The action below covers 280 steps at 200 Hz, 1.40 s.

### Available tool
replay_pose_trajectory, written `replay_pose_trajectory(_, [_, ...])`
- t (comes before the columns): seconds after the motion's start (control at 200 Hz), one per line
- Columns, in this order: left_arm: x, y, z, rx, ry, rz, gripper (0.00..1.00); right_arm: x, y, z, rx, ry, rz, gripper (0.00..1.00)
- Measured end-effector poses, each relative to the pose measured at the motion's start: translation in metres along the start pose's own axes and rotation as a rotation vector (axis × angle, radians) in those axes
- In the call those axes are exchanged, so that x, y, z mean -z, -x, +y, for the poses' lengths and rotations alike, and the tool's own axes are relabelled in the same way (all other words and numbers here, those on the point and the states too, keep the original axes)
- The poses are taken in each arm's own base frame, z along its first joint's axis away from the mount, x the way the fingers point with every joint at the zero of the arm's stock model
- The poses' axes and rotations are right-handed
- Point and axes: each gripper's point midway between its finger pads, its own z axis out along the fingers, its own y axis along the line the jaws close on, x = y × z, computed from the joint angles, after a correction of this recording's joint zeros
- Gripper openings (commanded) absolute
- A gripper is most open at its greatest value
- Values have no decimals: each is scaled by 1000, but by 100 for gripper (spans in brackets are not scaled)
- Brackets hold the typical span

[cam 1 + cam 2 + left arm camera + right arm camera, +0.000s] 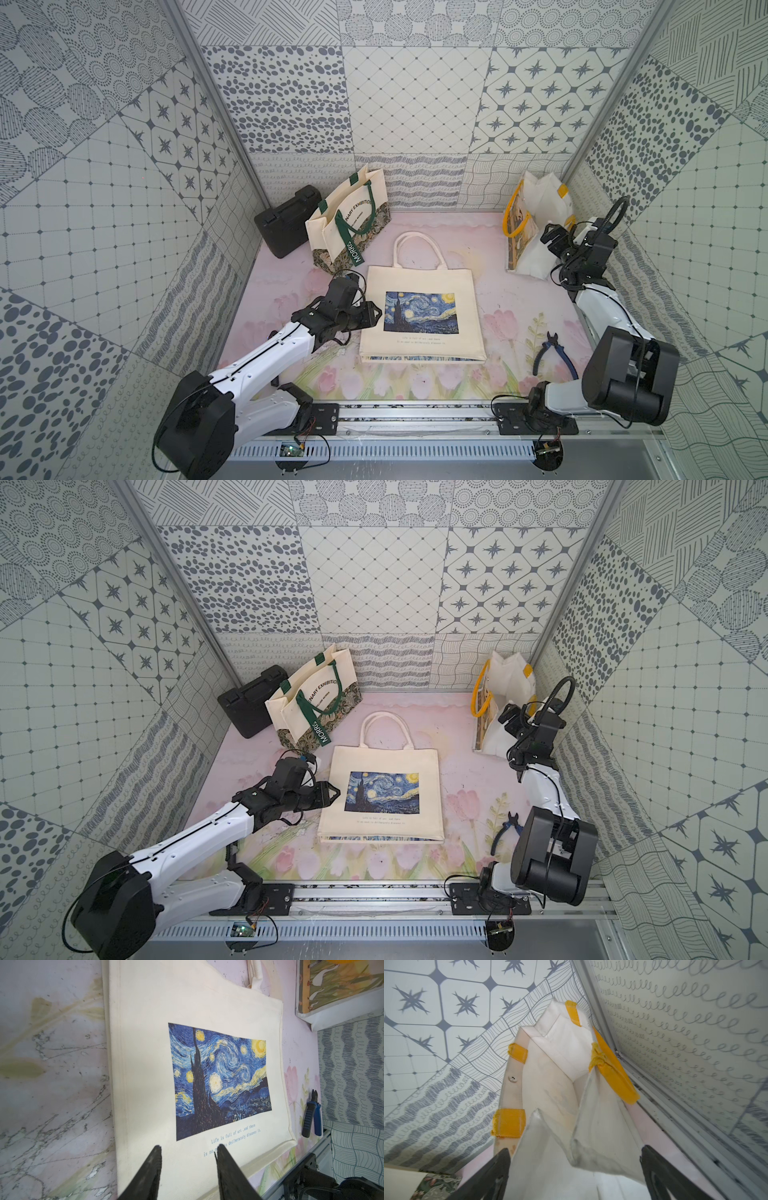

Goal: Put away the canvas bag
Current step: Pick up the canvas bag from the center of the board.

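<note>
You have a cream canvas bag [422,357] with cream handles. Its print shows a swirling blue night sky, yellow stars and a dark tree, with small blue lettering beneath. Your green-strapped bag [322,239] is cream too, its dark green straps lettered in white, with a green-and-tan leafy panel. The white bag [544,208] has yellow handles. The case [286,224] is black and the pliers [310,1115] are blue and black. The mat [519,299] is pink with tulips. The walls [415,104] carry grey-on-white patterns.

Three bags, canvas bag [422,282], green-strapped tote [345,224], yellow-handled bag [540,216], one black case [282,226], one pair of pliers [557,347]
</note>
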Motion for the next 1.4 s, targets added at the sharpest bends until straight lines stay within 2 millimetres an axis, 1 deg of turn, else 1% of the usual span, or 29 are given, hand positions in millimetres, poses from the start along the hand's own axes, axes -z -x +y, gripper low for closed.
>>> replay_pose_trajectory(0.125, [0, 1, -2, -3, -5, 0, 45, -4, -9, 7, -55, 102, 19, 95])
replay_pose_trajectory(0.3, [0, 3, -3, -4, -9, -5, 45, 0, -3, 31, -69, 230, 12, 95])
replay_pose_trajectory(0.405, [2, 4, -4, -6, -13, -10, 45, 2, -4, 41, -59, 266, 16, 96])
replay_pose_trajectory(0.555, [3, 4, -5, -7, -17, -14, 45, 6, -11, 57, -27, 303, 38, 96])
replay_pose_trajectory(0.66, [4, 5, -6, -8, -19, -18, 45, 10, -20, 67, 25, 306, 58, 97])
replay_pose_trajectory(0.72, [5, 5, -6, -9, -21, -21, 45, 12, -28, 73, 73, 289, 76, 98])
replay_pose_trajectory(0.845, [7, 5, -7, -11, -27, -29, 45, 10, -44, 87, 184, 221, 120, 98])
replay_pose_trajectory(0.915, [8, 5, -7, -12, -28, -31, 45, 9, -48, 95, 231, 183, 127, 99])
replay_pose_trajectory(0.986, [9, 5, -7, -13, -31, -34, 45, 6, -50, 100, 260, 142, 130, 99])
replay_pose_trajectory(1.066, [10, 4, -7, -14, -33, -37, 45, 0, -53, 95, 274, 76, 136, 98])
replay_pose_trajectory(1.176, [12, 2, -6, -14, -34, -38, 45, -9, -61, 77, 275, -33, 153, 97])
replay_pose_trajectory(1.286, [14, 2, -6, -16, -36, -42, 45, -13, -72, 62, 278, -123, 167, 92])
replay_pose_trajectory(1.401, [15, 1, -6, -22, -35, -42, 45, -16, -82, 62, 288, -165, 175, 87])
